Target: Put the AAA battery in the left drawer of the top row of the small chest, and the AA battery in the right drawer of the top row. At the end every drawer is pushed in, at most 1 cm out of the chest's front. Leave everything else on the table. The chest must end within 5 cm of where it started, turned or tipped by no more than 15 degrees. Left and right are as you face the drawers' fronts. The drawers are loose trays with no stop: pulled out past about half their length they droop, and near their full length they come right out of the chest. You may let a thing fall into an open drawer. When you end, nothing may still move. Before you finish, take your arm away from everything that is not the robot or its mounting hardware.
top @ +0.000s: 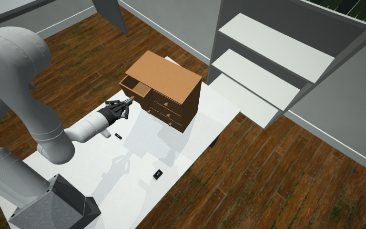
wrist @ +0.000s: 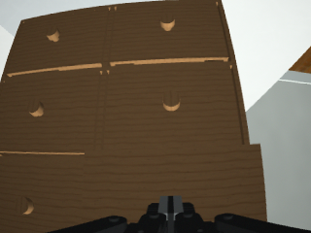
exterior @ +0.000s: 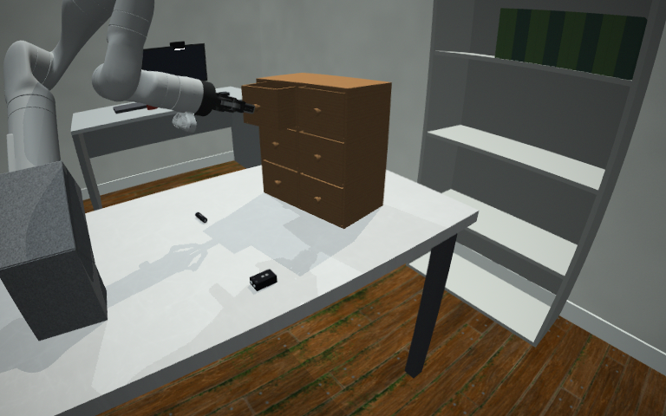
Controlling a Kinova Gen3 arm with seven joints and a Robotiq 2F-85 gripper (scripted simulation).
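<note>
The wooden chest (top: 164,74) (exterior: 368,146) (wrist: 99,126) stands upright on the table. Its top left drawer (top: 142,89) (exterior: 269,94) (wrist: 194,167) is pulled partly out; no battery shows in its visible interior, part of which is in dark shadow. The top right drawer (top: 172,107) (exterior: 326,120) looks pushed in. My gripper (top: 131,99) (exterior: 252,108) (wrist: 170,210) is shut and empty, its tips at the open drawer's front, close by its knob; contact cannot be told. A small dark cylindrical battery (top: 118,136) (exterior: 200,217) lies on the table; its size class cannot be told. No second cylindrical battery shows.
A black block (top: 157,174) (exterior: 264,279) lies on the white table (top: 218,105) (exterior: 422,205) near its edge. A grey shelf unit (top: 272,116) (exterior: 598,186) stands beyond the chest. A desk (exterior: 98,110) stands behind the arm.
</note>
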